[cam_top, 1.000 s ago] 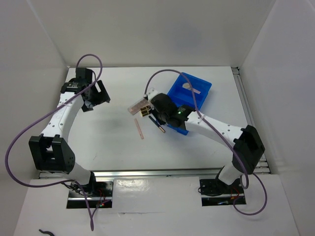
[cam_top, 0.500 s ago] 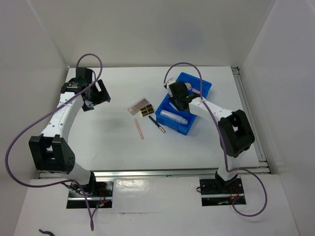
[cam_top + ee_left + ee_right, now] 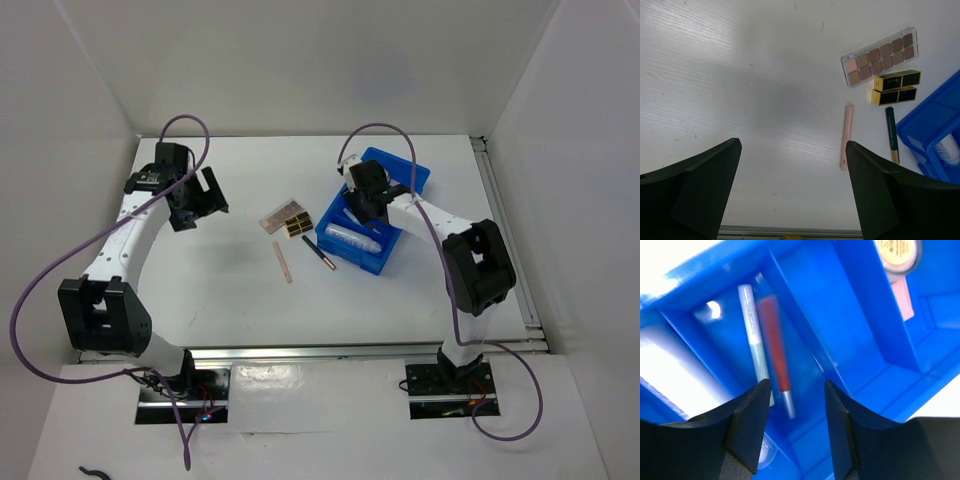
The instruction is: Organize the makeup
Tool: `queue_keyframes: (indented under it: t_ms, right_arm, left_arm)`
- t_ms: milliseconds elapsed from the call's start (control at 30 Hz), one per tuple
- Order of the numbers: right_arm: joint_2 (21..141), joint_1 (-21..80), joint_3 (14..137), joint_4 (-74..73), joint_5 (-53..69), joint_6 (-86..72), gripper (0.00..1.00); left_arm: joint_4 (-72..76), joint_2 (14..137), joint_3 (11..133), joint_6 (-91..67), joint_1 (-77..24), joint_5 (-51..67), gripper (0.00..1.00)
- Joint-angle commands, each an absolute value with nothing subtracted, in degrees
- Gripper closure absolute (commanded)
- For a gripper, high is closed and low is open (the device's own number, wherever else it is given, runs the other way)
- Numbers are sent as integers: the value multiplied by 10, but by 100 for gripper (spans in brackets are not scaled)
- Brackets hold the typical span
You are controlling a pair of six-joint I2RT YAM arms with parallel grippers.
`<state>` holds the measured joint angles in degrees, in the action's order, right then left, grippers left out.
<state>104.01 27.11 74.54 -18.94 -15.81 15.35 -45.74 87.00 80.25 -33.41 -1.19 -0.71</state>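
Makeup tube (image 3: 776, 340) beside pencil (image 3: 751, 325) in bin (image 3: 850, 335) slot, long items together; my right claw (image 3: 796, 385) parted above it, left claw (image 3: 792, 144) open, empty

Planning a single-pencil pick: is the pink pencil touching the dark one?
Apart. The left wrist view shows bare table between the pink pencil and the dark pencil.

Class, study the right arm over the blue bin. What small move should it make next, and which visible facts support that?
Probably close the right gripper on a tube in the blue bin. Its jaws stand apart, and the red tube lies loose in a compartment beside a white tube, so nothing is held. The dark pencil and pink pencil wait on the table.
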Motion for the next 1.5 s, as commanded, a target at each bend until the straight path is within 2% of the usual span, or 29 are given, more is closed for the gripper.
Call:
queue_keyframes:
  t_ms: [0, 133, 267, 333, 467, 500, 533, 667, 800, 1033, 1167, 1200, 1300, 1333, 1467]
  right_arm:
    - [1012, 270, 787, -188, -136, 132, 44]
    - [982, 290, 794, -200, -130, 109, 44]
    - [954, 360, 794, -212, -99, 65, 53]
    - [962, 393, 816, -234, -82, 28, 53]
    - [1019, 465, 871, -280, -55, -30, 43]
    - [1046, 471, 891, -286, -46, -40, 30]
    - [1061, 471, 903, -296, -37, -61, 22]
    - [1128, 494, 953, -316, -38, -88, 22]
    - [1179, 499, 978, -324, -38, -108, 29]
    - [1240, 504, 995, -323, -14, -119, 32]
    - [1268, 517, 995, -317, -14, -119, 42]
    - [1268, 517, 995, -317, -25, -124, 49]
    - [1282, 517, 995, -317, -30, -124, 59]
    - [1282, 522, 995, -317, -30, -124, 67]
    - [1274, 528, 1000, -337, -42, -118, 89]
  left_arm:
    - [-447, 824, 784, -338, -15, 12, 0]
    - [-447, 799, 769, -333, -36, 12, 0]
    - [-442, 774, 744, -338, -47, 18, 0]
    - [-448, 766, 744, -352, -53, 13, 0]
    - [-471, 772, 770, -380, -71, -6, 0]
    - [-471, 772, 770, -385, -71, -6, 0]
    - [-471, 766, 770, -390, -71, -6, 0]
    - [-465, 746, 757, -390, -71, -12, 0]
    - [-463, 738, 749, -395, -71, -24, 0]
    - [-475, 750, 749, -401, -71, -57, 0]
    - [-475, 750, 762, -395, -71, -69, 0]
    - [-475, 750, 762, -389, -71, -69, 0]
    - [-481, 755, 767, -389, -71, -74, 0]
    - [-481, 755, 767, -384, -71, -74, 0]
    - [-481, 760, 773, -384, -71, -74, 0]
